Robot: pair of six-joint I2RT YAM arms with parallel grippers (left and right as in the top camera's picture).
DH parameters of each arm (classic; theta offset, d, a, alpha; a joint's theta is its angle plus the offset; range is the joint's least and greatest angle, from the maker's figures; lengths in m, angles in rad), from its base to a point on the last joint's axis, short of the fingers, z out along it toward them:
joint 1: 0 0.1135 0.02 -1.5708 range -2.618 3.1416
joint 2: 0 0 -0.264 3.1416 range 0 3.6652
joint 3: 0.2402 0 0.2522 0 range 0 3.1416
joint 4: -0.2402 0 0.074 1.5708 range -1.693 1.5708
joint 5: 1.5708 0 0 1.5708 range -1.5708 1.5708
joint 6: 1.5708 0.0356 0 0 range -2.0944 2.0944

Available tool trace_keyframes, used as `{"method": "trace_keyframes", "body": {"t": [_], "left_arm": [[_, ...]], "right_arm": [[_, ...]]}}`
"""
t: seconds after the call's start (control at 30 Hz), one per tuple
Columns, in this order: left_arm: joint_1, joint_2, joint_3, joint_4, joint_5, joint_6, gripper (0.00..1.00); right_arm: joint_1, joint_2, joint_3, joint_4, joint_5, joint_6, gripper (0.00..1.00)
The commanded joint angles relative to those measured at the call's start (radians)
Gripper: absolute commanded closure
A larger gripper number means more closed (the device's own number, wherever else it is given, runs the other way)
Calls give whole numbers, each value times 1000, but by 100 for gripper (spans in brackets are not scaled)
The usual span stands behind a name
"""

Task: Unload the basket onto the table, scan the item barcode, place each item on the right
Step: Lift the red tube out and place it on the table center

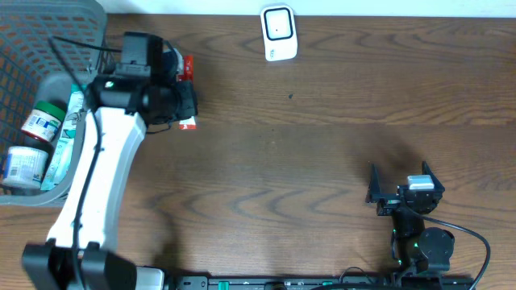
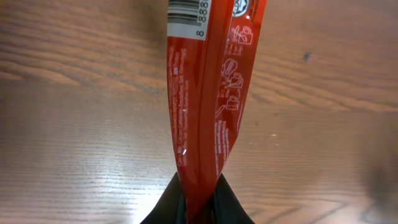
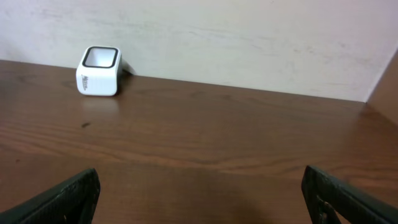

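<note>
A red packet is pinched by its lower end in my left gripper, which is shut on it. A white barcode label shows at the packet's top edge in the left wrist view. From overhead, the packet's red end pokes out past the left gripper, just right of the basket. The white scanner stands at the table's far edge, well to the right of the packet, and also shows as a scanner against the wall. My right gripper rests open near the front right with nothing between its fingers.
A grey mesh basket stands at the far left. It holds a green-capped bottle, a white jar and a pale packet. The brown wooden table stretches between the two arms.
</note>
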Motion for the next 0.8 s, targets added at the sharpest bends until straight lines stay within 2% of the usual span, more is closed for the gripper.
{"method": "trace_keyframes", "body": {"t": [0.0, 0.43, 0.77], "left_arm": [[-31, 73, -13, 2, -18, -15, 93], [-189, 340, -16, 44, -18, -15, 93], [-322, 447, -18, 134, -18, -79, 92]], "right_arm": [[-11, -2, -2, -3, 2, -10, 1], [-11, -2, -2, -3, 2, -10, 1], [-11, -2, -2, -3, 2, -10, 1]]}}
